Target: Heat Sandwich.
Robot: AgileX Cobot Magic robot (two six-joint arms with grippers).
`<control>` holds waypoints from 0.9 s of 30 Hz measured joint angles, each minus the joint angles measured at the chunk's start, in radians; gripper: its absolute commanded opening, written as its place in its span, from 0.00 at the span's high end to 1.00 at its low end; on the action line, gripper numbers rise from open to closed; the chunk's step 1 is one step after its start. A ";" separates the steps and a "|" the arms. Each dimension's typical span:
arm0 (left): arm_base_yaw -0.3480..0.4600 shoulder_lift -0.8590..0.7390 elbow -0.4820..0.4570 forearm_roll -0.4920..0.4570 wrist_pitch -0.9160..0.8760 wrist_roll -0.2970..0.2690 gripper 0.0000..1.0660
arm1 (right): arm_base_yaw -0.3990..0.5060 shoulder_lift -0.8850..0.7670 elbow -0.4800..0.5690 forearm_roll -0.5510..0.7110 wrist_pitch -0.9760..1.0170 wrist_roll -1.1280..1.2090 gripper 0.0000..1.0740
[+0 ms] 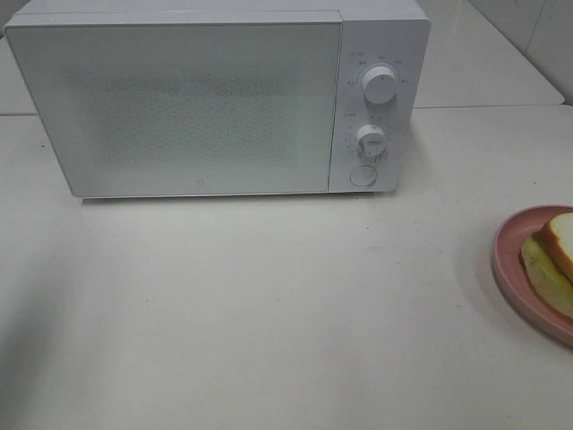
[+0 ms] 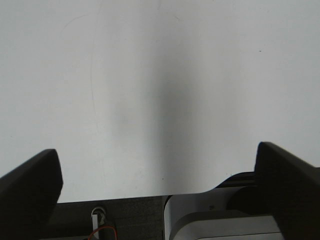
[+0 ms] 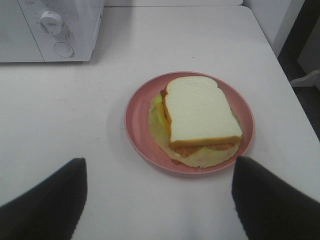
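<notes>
Two claws, both spread wide and holding nothing; left claw [image 2: 160, 175] hangs over bare tabletop [image 2: 160, 75]; right claw [image 3: 157, 195] hovers near the plate [image 3: 137, 122], not touching it; sandwich [image 3: 200, 112] sits on that pink plate, at four o'clock in the high view, half cut off by the edge; microwave [image 1: 215, 98] at twelve o'clock, door shut.

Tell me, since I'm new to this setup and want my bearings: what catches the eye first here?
The big white microwave dominates the back of the table, its door shut and two dials on its right panel. Next comes the pink plate at the table's right edge, carrying the sandwich of white bread with a yellow-green filling. The right gripper hovers before it with jaws apart, holding nothing.
</notes>
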 measured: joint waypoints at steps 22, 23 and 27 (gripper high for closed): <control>0.000 -0.599 0.324 0.001 -0.014 0.070 0.05 | 0.000 0.000 0.000 0.000 0.000 0.000 0.29; 0.000 -0.599 0.324 0.001 -0.014 0.070 0.05 | 0.000 0.000 0.000 0.000 0.000 0.000 0.29; 0.000 -0.712 0.330 0.001 -0.020 0.070 0.05 | 0.000 0.000 0.000 0.000 0.000 0.000 0.29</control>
